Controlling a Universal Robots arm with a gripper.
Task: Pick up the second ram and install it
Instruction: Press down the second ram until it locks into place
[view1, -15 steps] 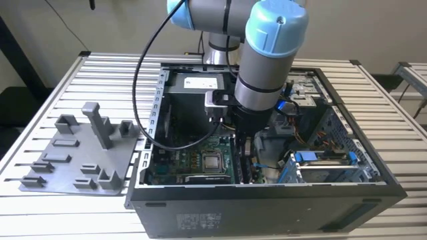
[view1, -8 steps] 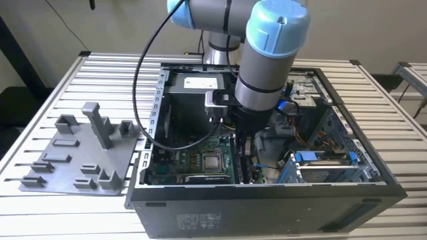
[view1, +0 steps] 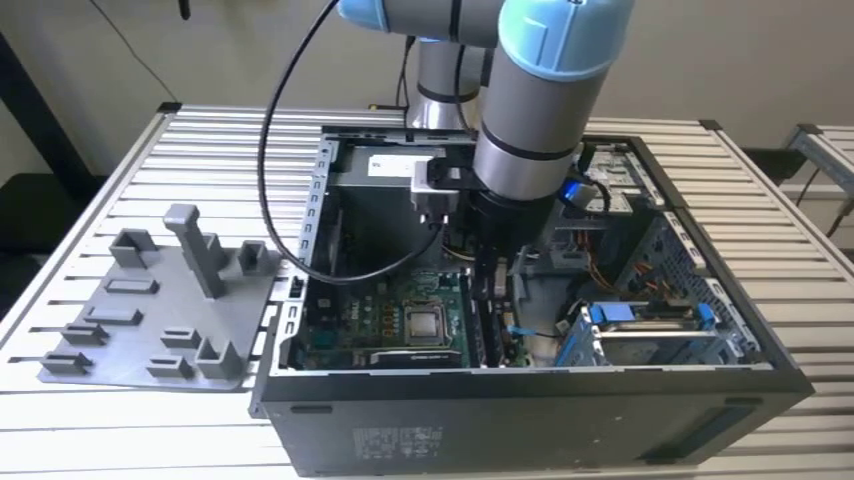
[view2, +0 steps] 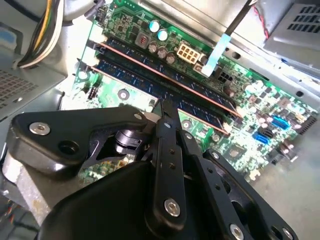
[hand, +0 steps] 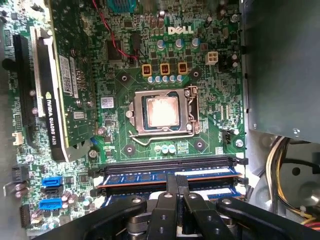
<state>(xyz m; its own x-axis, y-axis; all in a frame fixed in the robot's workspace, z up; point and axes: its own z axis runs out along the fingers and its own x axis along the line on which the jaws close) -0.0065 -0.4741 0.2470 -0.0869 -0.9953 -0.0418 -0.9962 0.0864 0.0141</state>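
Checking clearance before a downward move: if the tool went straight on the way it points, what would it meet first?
Probably the memory sticks seated in the motherboard slots, right ahead of the tool; depth is unclear.

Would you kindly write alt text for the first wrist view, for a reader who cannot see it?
The tool reaches down to the memory slots of a green motherboard, where a RAM stick already sits. Above them lies the bare processor in its socket; a graphics card stands to one side.

Silver arm (view1: 523, 130) with light-blue joint caps; black, screw-studded end effector (view2: 167, 150).
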